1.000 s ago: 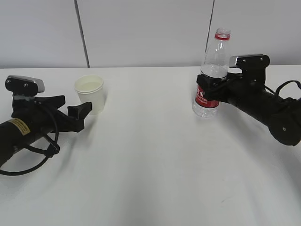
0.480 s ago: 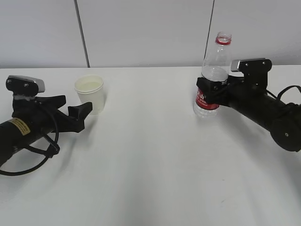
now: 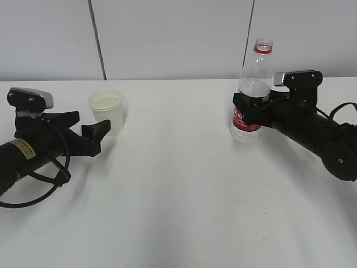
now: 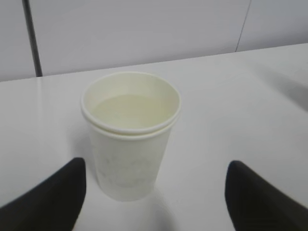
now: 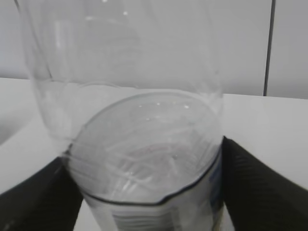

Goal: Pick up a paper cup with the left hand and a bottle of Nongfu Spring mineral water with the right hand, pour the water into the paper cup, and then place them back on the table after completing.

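Between spread left pincer (image 4: 154, 202) fingers, paper cup (image 4: 131, 132), right pincer (image 3: 249, 107) pinching bottle (image 3: 252, 89)

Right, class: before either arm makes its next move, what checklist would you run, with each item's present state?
1. Paper cup upright on the table: ok.
2. Cup holds liquid: ok.
3. Left gripper open, fingers clear of cup: ok.
4. Right gripper shut on the water bottle: ok.
5. Bottle upright, cap off: ok.
6. Bottle base resting on the table: ok.

Cup (image 3: 106, 110) left, bottle (image 3: 251, 92) right
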Controlling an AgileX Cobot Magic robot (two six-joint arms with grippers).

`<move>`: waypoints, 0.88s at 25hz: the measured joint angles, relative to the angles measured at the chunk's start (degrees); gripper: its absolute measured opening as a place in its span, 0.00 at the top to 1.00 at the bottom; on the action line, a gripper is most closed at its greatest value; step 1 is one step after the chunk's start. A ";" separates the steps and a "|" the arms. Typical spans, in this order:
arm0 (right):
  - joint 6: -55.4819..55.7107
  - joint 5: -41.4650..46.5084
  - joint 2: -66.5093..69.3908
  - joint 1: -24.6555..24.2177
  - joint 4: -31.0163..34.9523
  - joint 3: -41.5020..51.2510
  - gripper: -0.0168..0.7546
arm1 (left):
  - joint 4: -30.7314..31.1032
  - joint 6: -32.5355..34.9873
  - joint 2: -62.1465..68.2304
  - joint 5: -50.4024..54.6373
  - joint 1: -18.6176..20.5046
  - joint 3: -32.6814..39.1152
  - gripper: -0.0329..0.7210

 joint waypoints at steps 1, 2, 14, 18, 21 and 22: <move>0.00 0.00 0.00 0.00 -0.03 0.03 0.18 | 0.15 0.00 0.00 0.00 0.00 0.00 0.24; 0.10 0.00 0.00 0.00 -0.13 0.13 0.17 | 0.34 0.00 0.00 0.00 0.00 0.00 0.24; 0.43 0.26 -2.57 0.00 -0.01 4.43 0.14 | 0.56 0.00 0.00 0.00 0.00 0.00 0.24; 0.43 0.26 -3.13 0.00 -0.01 6.45 0.14 | 0.56 0.00 0.00 0.00 0.00 0.00 0.24; 0.43 0.26 -3.34 0.00 0.26 8.34 0.14 | 0.62 0.00 0.00 0.00 0.00 0.00 0.24; 0.43 0.26 -3.47 0.00 0.34 8.80 0.14 | 0.73 0.00 0.00 0.00 0.00 0.00 0.24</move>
